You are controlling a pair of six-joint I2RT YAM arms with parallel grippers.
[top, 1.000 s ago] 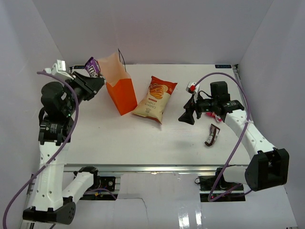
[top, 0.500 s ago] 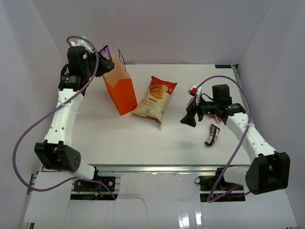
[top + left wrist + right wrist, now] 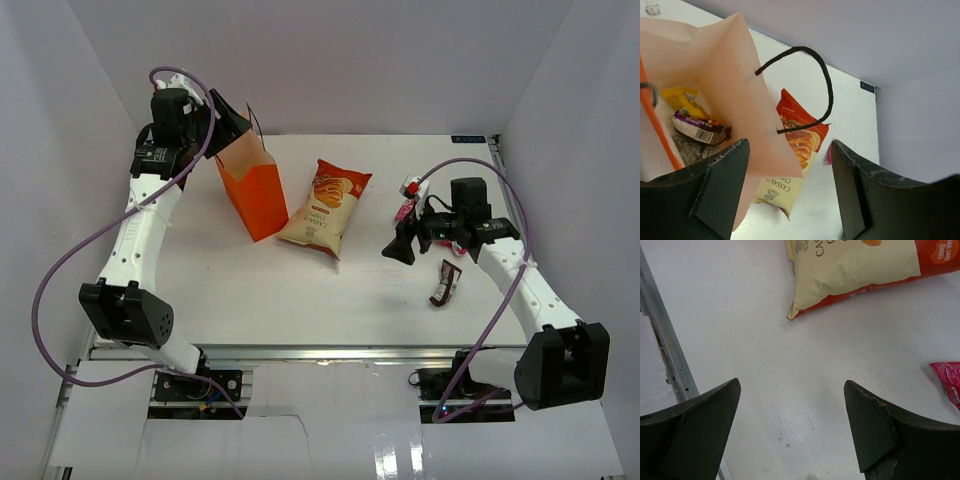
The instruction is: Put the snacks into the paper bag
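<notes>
While the left gripper (image 3: 788, 150) hangs over the mouth of the paper bag (image 3: 725, 65), we note its jaws wide apart with nothing between them. Straight below, on the floor of the bag, lies a dark packet (image 3: 700, 127) with many colours and a barcode. A yellow item (image 3: 682, 97) lies behind it and a grey crinkled packet (image 3: 690, 150) partly under it. One cord handle (image 3: 815, 85) arches up from the bag's pale far wall. The bag stands upright at the far left of the table (image 3: 300, 290).

Right gripper (image 3: 791, 390): jaws also spread wide, holding nothing, pointing down at bare table surface. From the top view it hovers right of centre, low over the table.

Chip bag (image 3: 325, 205): flat on the table just right of the paper bag, printed face up. We cannot tell whether the two touch. Its near corner shows at the top of the right wrist view, apart from both fingers.

Pink packet (image 3: 947, 377): on the table at the right edge of that view, near the right finger but not touching it. From above it lies between the chip bag and the right arm.

Brown packet (image 3: 445, 283): on the table on the near side of the right forearm, apart from the gripper.

Metal rail (image 3: 665, 350): runs along the table edge, left side of the right wrist view.
</notes>
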